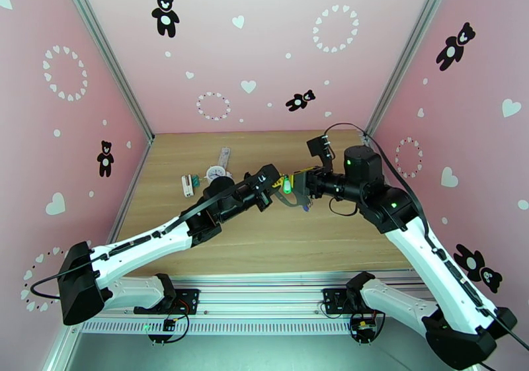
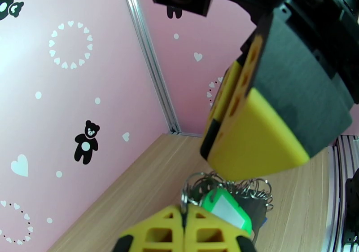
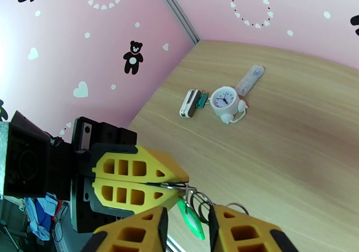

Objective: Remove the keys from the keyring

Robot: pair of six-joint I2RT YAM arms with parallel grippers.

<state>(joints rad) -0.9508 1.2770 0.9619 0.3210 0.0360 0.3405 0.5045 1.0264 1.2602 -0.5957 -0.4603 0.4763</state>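
Left jaws clamp keyring | right jaws apart, green key between

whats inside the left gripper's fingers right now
A thin silvery ring pokes out of the shut left gripper, the green key dangling below it. The part of the ring between the pads is covered.

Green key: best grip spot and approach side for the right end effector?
Probably its flat head: the green key hangs free below the keyring, which the left end effector clamps. Come from opposite that, with the right end effector open across the head's faces.
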